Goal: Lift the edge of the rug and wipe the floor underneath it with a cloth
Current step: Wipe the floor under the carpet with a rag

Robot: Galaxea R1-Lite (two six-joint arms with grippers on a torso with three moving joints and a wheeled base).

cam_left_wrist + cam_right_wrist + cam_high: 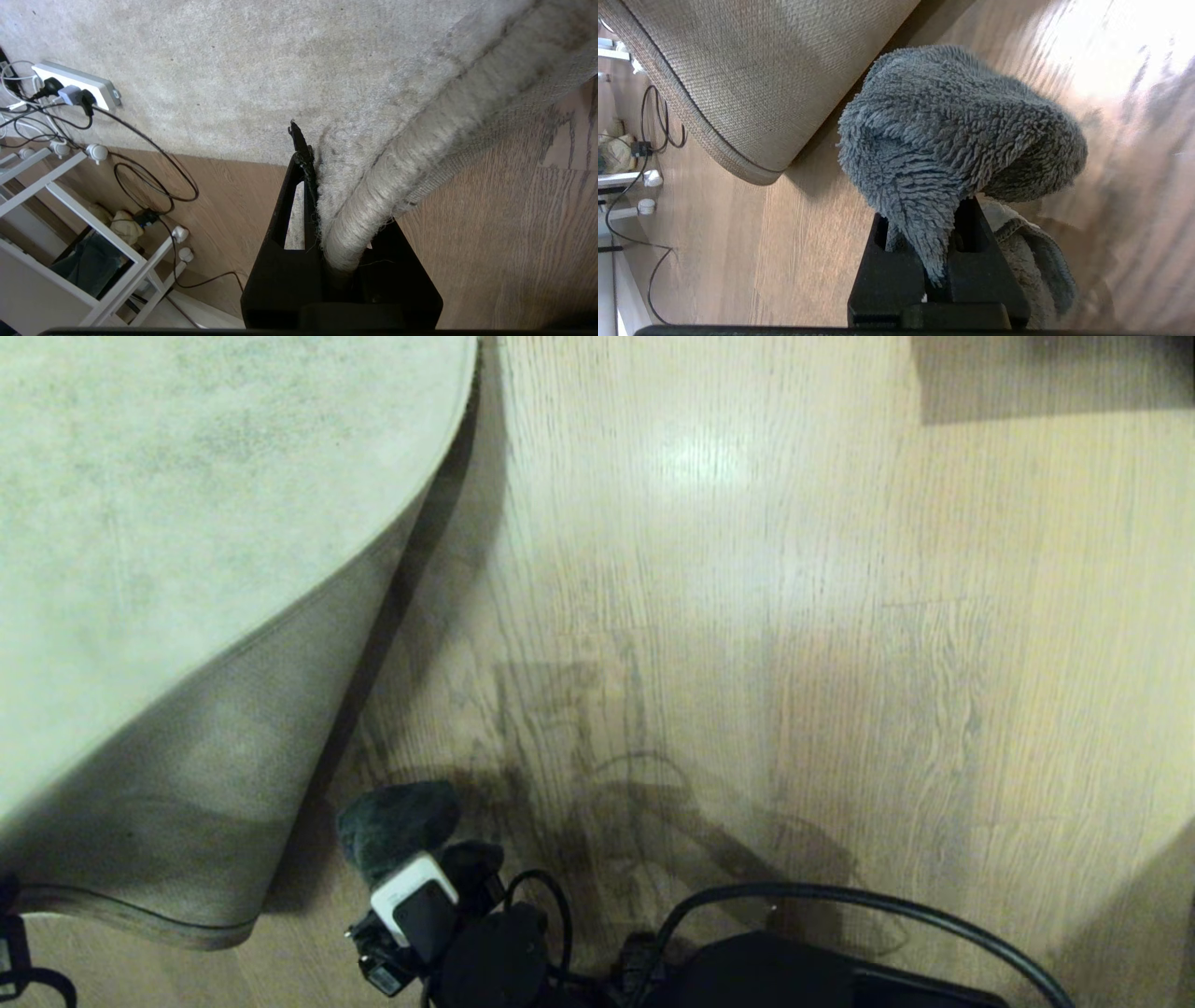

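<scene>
The rug edge (373, 205) is being held off the floor (747, 616) by the left gripper (336, 233), its jaws pinched tight on the bound border, one corner curling up and showing the woven backing (233, 784). One dark grey cloth (397, 821) is bunching in the right gripper (420, 887), clamped shut on it, near the floor's lower edge beside the raised corner.

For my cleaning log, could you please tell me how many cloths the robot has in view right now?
1: the cloth, clamped in the right gripper above the floor, beside the rug edge lifted by the left gripper. None other visible.
</scene>
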